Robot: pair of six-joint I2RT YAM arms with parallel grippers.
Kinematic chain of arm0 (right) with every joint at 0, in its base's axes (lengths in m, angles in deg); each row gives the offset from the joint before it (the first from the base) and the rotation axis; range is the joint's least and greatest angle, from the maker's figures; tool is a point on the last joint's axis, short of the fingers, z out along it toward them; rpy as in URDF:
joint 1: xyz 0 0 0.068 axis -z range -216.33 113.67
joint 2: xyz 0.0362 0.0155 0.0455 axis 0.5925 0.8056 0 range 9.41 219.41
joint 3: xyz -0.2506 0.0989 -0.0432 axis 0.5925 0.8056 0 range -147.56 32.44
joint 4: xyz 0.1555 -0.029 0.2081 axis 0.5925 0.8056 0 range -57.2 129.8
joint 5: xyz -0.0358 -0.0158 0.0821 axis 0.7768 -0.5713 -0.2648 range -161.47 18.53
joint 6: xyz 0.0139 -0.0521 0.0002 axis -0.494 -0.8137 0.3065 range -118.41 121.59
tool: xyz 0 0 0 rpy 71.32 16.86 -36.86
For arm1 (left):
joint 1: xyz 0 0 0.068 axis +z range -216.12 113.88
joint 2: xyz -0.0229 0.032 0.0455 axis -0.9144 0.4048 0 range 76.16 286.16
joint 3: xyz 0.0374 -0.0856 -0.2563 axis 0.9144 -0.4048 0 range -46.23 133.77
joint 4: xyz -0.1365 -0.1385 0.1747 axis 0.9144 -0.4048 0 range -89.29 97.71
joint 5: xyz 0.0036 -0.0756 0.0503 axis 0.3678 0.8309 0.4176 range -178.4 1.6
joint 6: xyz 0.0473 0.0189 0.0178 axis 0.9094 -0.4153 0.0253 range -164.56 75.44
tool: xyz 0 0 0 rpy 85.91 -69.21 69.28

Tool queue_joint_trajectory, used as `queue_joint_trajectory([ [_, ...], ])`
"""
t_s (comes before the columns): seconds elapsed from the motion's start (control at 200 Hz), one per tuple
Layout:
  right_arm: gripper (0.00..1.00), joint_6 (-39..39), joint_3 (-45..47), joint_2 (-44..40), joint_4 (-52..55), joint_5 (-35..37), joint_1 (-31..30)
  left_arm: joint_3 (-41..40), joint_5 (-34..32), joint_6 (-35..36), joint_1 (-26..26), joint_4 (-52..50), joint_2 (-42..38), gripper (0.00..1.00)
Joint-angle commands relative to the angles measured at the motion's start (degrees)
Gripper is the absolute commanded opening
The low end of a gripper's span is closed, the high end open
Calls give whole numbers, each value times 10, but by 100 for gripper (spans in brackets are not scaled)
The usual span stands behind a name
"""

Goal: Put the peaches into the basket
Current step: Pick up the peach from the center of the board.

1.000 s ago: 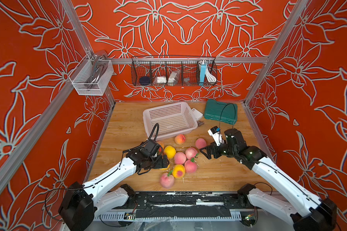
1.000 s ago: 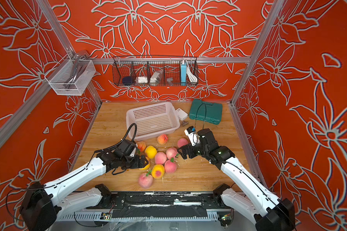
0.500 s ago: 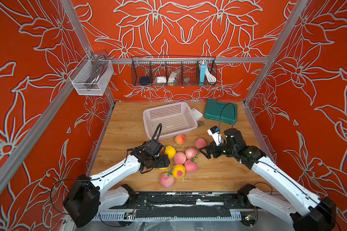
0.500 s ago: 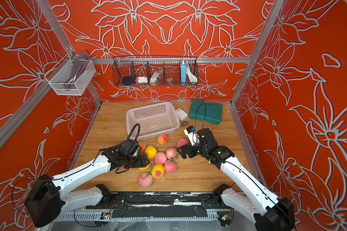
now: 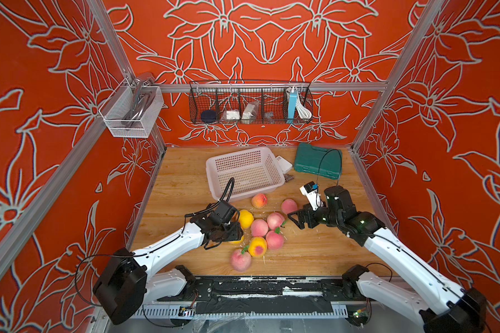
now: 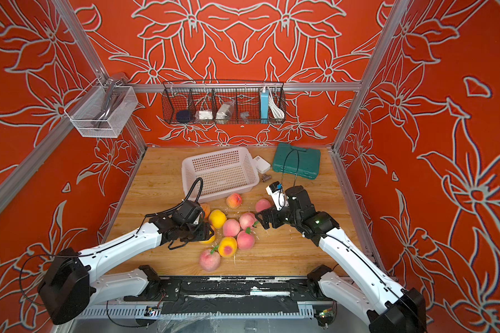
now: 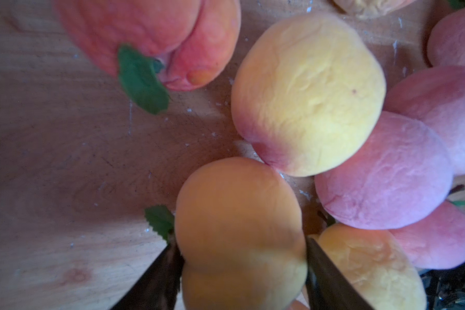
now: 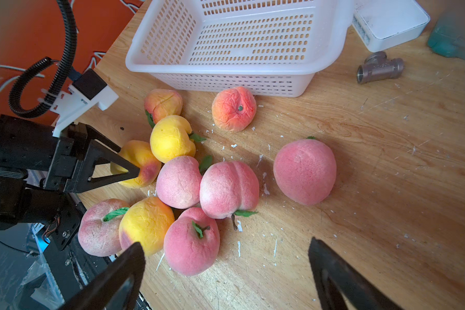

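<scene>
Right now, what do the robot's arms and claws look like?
The left arm and right arm are white with black joints. The left gripper and right gripper are black, with pointy triangular fingers. A ribbed black cable loops off the left wrist.

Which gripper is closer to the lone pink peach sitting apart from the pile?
Right. The right gripper sits open just beside the lone pink peach, not touching it. The left gripper is across the pile, closing around a yellow-orange peach.
</scene>
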Motion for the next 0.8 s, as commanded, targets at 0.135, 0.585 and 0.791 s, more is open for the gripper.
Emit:
queue_joint_trajectory([
  [0.135, 98, 2, 5, -5, -5, 6, -2, 3, -13, -5, -3, -16, -16, 54],
  [0.585, 98, -38, -12, 7, -11, -42, -2, 51, 23, -13, -4, -67, -112, 51],
  [0.791, 99, -45, -11, -20, -68, -120, -3, 70, 75, -46, -3, -4, -133, 51],
])
